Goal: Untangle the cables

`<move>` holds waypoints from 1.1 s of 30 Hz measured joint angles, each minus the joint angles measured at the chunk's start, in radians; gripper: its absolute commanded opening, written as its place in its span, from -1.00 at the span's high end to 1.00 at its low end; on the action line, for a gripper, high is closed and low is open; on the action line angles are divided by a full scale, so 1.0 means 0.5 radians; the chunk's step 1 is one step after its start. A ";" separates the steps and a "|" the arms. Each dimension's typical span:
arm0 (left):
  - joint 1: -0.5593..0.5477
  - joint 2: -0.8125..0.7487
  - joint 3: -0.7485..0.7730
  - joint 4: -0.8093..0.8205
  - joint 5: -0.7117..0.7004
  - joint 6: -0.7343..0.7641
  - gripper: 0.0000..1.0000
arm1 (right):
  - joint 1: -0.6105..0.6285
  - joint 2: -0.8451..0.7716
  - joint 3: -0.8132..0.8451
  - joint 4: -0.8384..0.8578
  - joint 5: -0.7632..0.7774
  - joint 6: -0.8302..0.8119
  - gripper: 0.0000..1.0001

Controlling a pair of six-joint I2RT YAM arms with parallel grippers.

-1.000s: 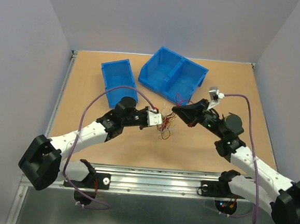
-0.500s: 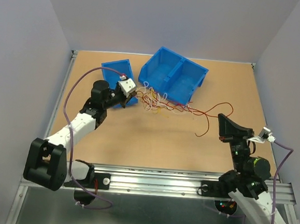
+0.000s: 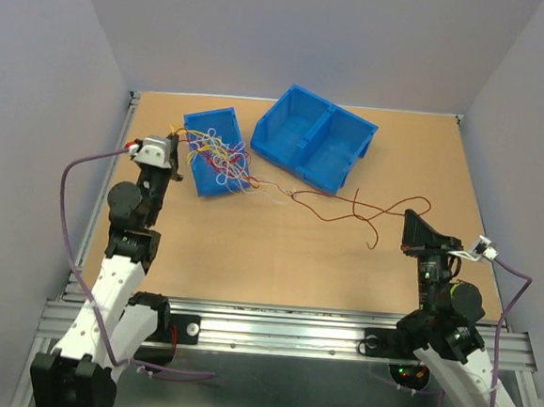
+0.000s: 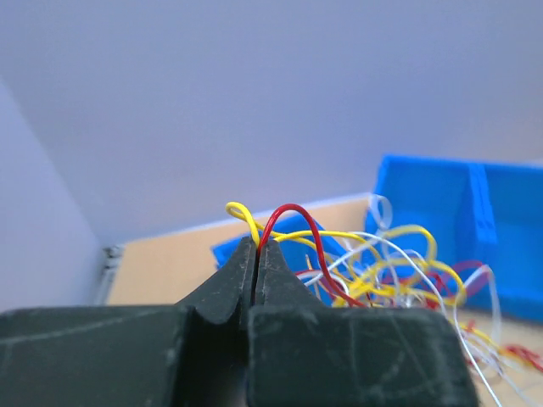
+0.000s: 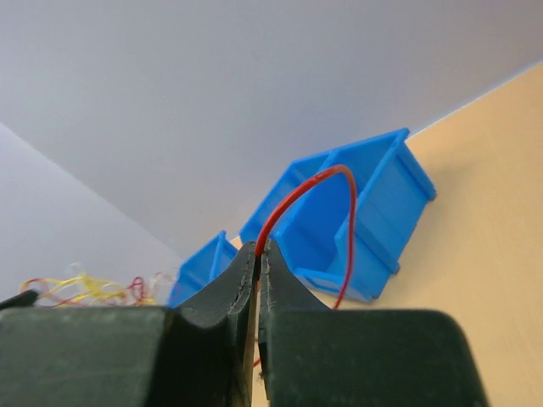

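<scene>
A bundle of thin yellow, red and white cables hangs over the small blue bin. My left gripper is shut on a yellow and a red cable at the bundle's left end. One red cable stretches out of the bundle to the right across the table. My right gripper is shut on that red cable partway along, held above the table.
A large blue two-compartment bin lies tilted at the back centre; it also shows in the right wrist view. Grey walls stand on three sides. A metal rail runs along the near edge.
My left gripper has swung far left, pulling the bundle over the small bin. My right gripper has moved right and stayed there, and the red cable has drawn out between them.
</scene>
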 measured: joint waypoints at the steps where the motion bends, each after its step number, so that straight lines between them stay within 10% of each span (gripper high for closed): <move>1: 0.002 -0.099 -0.034 0.042 -0.100 -0.016 1.00 | -0.001 0.000 -0.015 -0.002 0.042 0.015 0.99; 10: 0.005 -0.500 -0.146 0.160 -0.323 -0.029 1.00 | 0.000 0.009 -0.069 -0.005 0.166 0.072 0.80; 15: 0.005 -0.601 -0.226 0.145 0.203 0.006 1.00 | -0.001 0.157 -0.078 0.121 -0.201 -0.101 -0.87; 21: 0.005 -0.606 -0.227 0.133 0.820 0.051 1.00 | -0.001 0.613 -0.116 0.398 -0.880 -0.260 -1.00; 33: 0.005 -0.621 -0.227 0.092 1.099 0.079 1.00 | 0.018 2.058 0.005 0.891 -1.820 -0.440 -0.78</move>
